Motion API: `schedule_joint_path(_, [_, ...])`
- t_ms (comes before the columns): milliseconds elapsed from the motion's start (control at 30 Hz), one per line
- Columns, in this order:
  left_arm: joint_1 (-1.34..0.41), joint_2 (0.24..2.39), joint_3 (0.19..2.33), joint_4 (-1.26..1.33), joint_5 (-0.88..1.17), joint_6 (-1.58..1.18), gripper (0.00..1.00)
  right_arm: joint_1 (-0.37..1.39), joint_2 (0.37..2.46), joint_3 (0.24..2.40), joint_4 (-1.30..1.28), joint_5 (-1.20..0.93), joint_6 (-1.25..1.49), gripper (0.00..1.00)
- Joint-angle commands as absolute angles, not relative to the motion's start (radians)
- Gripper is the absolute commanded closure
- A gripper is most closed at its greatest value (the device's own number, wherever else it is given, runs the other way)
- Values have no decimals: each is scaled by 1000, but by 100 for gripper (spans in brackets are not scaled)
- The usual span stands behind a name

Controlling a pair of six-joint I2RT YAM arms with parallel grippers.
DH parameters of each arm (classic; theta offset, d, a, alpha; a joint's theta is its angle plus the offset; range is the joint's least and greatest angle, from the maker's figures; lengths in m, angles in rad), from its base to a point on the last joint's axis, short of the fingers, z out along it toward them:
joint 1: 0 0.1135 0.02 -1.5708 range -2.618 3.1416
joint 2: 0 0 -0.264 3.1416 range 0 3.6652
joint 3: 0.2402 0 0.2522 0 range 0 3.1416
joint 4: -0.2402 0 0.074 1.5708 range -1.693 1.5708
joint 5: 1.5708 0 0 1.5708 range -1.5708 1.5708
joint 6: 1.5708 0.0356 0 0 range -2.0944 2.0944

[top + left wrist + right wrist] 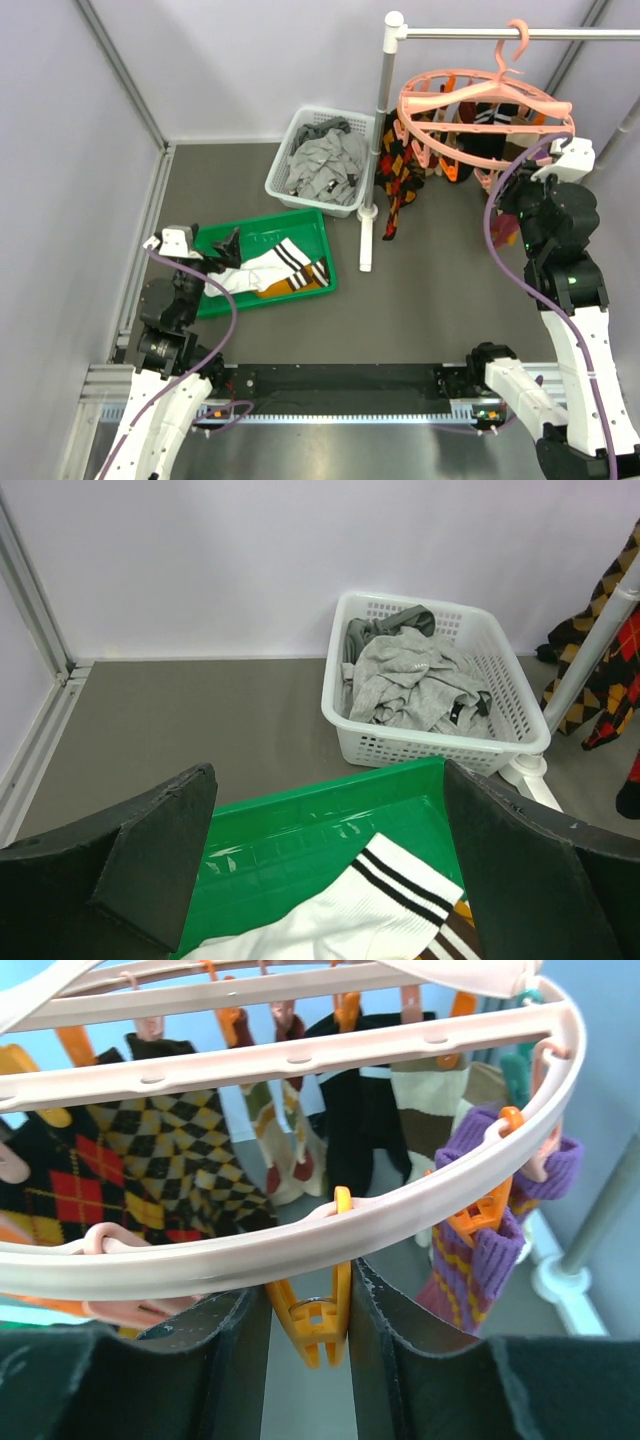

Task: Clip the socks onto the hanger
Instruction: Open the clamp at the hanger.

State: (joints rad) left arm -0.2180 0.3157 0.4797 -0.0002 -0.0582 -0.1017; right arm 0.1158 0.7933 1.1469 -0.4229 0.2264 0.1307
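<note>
White socks with black stripe bands [280, 262] lie in a green tray [300, 222], partly over a mustard-orange sock [285, 290]. My left gripper [225, 250] is open high above the tray's left part. In the left wrist view the striped cuff [400, 880] lies between and below the spread fingers of my left gripper [328, 780], apart from them. The salmon-pink ring hanger [480, 100] hangs from the rail at the back right. My right gripper [560, 150] is at its near right rim. In the right wrist view it [310, 1295] is closed on both sides of an orange clip [318, 1320] under the rim [200, 1250].
A white basket [283, 160] of grey garments stands behind the tray. The white rail stand's post [378, 130] rises between basket and hanger. Argyle socks [400, 180] and other socks, one purple [480, 1250], hang from the hanger. Walls close the left and back sides.
</note>
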Motion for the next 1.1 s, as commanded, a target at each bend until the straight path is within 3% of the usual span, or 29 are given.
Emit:
schedule_joint_path(0, [-221,310,469,51,-8,-98,1,124,799,1183,-388,158,258,100])
schedule_joint_path(600, [-241,431,500,69,140,-179,1,123,749,1072,-308,87,494,100])
schedule_joint_path(933, [-247,937,793,-256,245,-175,1,123,739,1095,-327,103,483,100])
schedule_joint_path(1067, [-339,1084,882,-343,169,-149,1,124,727,1089,-334,103,466,100])
